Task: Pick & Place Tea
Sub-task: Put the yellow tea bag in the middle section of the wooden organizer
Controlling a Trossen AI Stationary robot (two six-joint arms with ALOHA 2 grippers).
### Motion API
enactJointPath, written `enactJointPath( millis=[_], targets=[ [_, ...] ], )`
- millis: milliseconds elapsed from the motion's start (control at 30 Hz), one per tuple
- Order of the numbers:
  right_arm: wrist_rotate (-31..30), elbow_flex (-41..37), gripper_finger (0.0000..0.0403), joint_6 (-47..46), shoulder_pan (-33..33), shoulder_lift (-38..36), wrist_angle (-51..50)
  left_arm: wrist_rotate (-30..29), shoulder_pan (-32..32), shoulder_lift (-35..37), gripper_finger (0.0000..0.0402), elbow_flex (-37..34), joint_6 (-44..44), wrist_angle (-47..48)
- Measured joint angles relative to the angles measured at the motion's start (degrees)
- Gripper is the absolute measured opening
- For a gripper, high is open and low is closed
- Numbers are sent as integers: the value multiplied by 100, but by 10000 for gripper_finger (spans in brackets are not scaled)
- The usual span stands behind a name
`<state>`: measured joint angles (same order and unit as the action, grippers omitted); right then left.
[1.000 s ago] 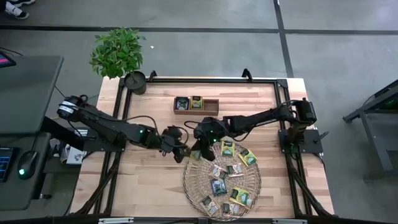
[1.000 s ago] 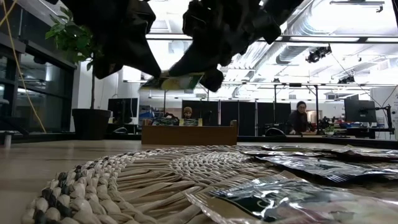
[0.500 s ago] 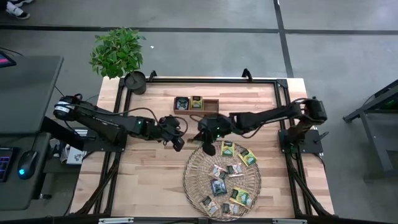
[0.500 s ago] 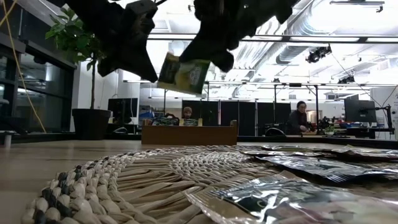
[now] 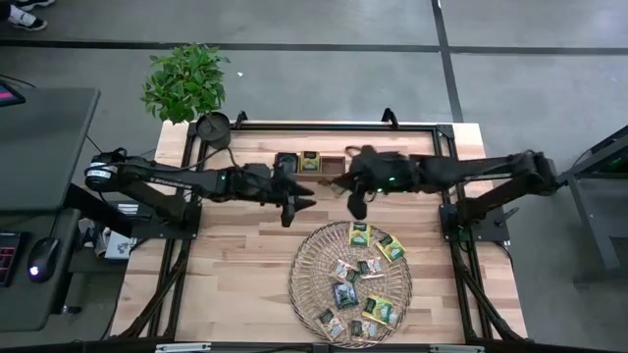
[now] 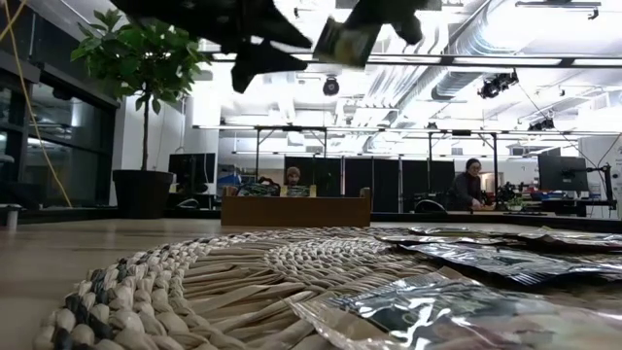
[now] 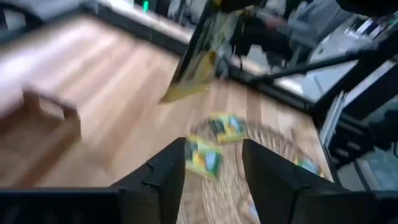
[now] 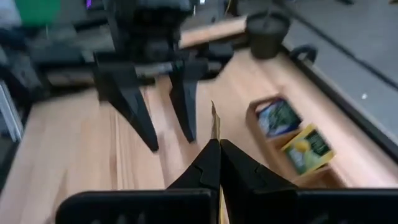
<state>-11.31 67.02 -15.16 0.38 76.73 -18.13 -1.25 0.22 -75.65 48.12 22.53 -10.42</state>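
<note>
Right hand [image 5: 351, 192] pinching yellow tea sachet [image 6: 342, 41] above counter [image 5: 235, 265], at woven tray's [image 5: 306, 284] 12 o'clock. Left hand [image 5: 292, 204] hovering open, at its 11 o'clock.

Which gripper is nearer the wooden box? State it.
The left gripper is slightly nearer, just below the wooden box at its left end. The right gripper hangs below its right end, pinching a tea sachet.

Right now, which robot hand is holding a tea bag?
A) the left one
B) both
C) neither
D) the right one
D: the right gripper is pinched shut on a tea sachet, while the left gripper stands open with nothing between its fingers.
</note>
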Motion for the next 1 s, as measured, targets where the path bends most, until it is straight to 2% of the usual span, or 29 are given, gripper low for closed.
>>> enactJointPath(
  millis=[133, 300, 533, 800, 1000],
  targets=[
    [-316, -1, 0, -26, 88, -456, 90, 308, 209, -25, 166, 0, -171, -568],
    [-345, 0, 0, -28, 118, -680, 414, 624, 369, -25, 167, 0, -168, -1408],
    [-321, -2, 0, 96, 116, -627, 996, 626, 440, -25, 167, 0, -84, -2080],
    [-113, 0, 0, 89, 118, -621, 1195, 89, 429, -29, 167, 0, -80, -2283],
    [-132, 0, 0, 81, 166, -618, 1156, 193, 429, -29, 167, 1, 10, -2700]
  ],
)
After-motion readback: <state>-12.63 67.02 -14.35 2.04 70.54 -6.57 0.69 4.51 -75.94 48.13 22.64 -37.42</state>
